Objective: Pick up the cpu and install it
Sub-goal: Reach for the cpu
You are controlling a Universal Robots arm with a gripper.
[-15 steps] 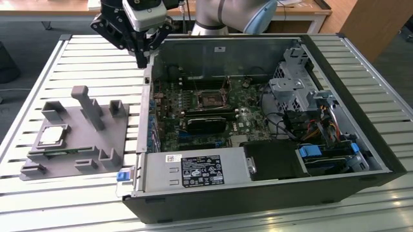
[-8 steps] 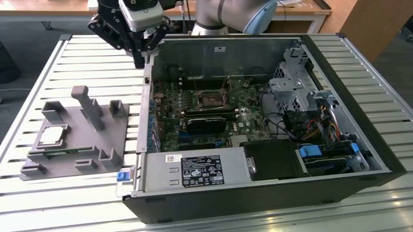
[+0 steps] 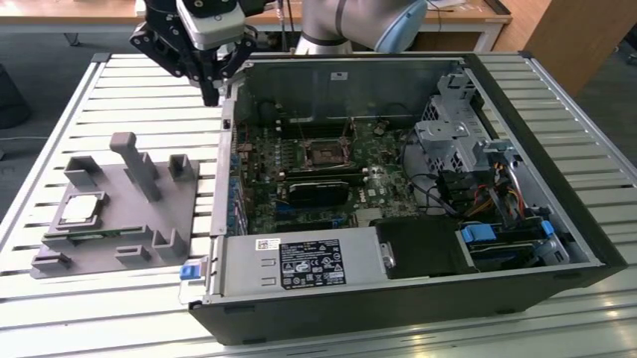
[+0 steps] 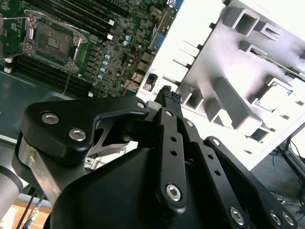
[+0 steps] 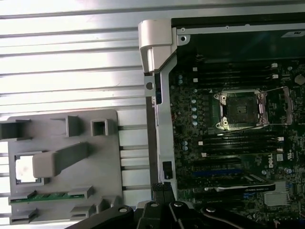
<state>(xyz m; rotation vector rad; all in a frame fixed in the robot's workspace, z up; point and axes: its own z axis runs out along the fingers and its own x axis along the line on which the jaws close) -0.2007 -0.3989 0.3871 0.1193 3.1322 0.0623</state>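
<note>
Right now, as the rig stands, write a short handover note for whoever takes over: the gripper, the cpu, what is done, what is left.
Gripper: shut, holding nothing, raised over the computer case wall at the exterior view's left.
Cpu: lying flat in its pocket on the grey fixture beside the case, apart from the gripper.
Socket: on the motherboard, no chip in it.
Done: nothing that shows.
Left: the cpu is not picked up and not installed.

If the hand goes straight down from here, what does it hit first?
Likely the rim of the case side wall, or the slatted table just outside it; depth is unclear. The hand hangs over that edge, empty.
</note>
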